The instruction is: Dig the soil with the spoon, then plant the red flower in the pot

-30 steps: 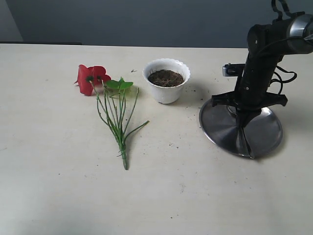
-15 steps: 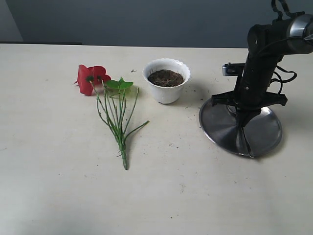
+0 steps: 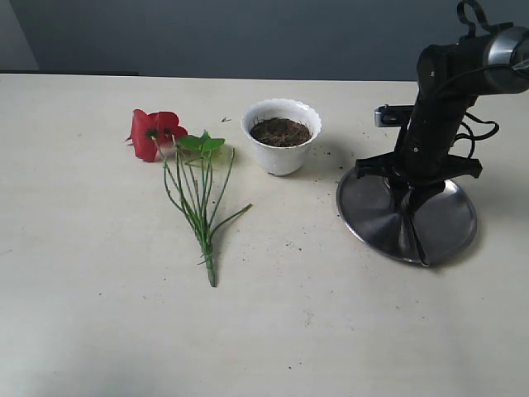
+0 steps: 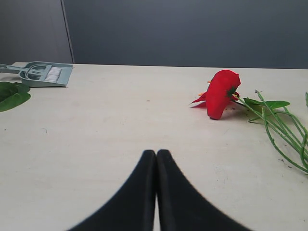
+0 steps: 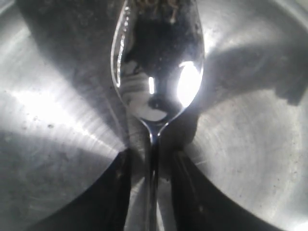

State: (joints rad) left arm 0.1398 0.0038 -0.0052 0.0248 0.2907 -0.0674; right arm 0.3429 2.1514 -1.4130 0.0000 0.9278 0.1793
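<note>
The spoon (image 5: 156, 72) lies with its shiny bowl against the round steel plate (image 5: 250, 144), a few soil crumbs at its tip. Its thin handle runs back between the fingers of my right gripper (image 5: 151, 155), which stand apart on either side with a gap to the handle: open. In the exterior view that gripper (image 3: 405, 194) points down over the plate (image 3: 372, 219). The white pot (image 3: 281, 155) holds dark soil (image 3: 280, 131) at table centre. The red flower (image 3: 155, 132) lies flat left of it, stems trailing forward. My left gripper (image 4: 156, 152) is shut and empty, short of the flower (image 4: 221, 94).
Soil crumbs (image 3: 331, 153) are scattered on the table between pot and plate. A grey dustpan with a brush (image 4: 45, 74) and a loose green leaf (image 4: 12, 94) lie far off to one side in the left wrist view.
The right jaws have opened off the spoon's handle. The right arm has shifted only slightly over the plate. Flower and pot have not moved.
</note>
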